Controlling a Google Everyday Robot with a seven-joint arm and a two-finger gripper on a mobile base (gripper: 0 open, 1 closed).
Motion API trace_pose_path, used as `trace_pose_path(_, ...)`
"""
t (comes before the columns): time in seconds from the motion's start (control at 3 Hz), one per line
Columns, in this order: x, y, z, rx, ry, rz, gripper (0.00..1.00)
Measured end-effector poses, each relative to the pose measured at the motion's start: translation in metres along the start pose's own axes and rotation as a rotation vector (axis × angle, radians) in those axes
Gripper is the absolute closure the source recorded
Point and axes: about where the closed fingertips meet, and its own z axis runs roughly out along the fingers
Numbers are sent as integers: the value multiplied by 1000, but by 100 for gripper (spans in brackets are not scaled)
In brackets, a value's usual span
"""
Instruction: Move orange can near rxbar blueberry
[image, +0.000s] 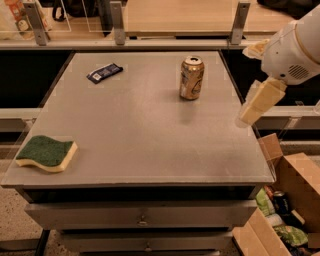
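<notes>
The orange can (191, 78) is golden-orange with pale markings and a silver top. The rxbar blueberry (104, 73) is dark navy with a small white label patch. The desk (150, 140) is plain matte grey, with grey drawer fronts below. The sponge (46, 153) is dark green on top and pale yellow underneath. At the desk's right edge, the end effector (252, 109) is cream-coloured, on a white arm (300, 47). The cardboard box (300, 180) is tan.

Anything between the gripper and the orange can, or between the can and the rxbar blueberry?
Nothing visible. The gripper hangs at the right edge of the table, with only bare surface to the orange can. Bare surface also runs from can to rxbar blueberry. The sponge sits near-left, clear.
</notes>
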Motion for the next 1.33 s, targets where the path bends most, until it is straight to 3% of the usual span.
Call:
trace_pose_path(1.0, -22, -75, 119, -52, -380, 46, 0)
trace_pose_path(1.33, -29, -97, 148, -80, -530, 91, 0)
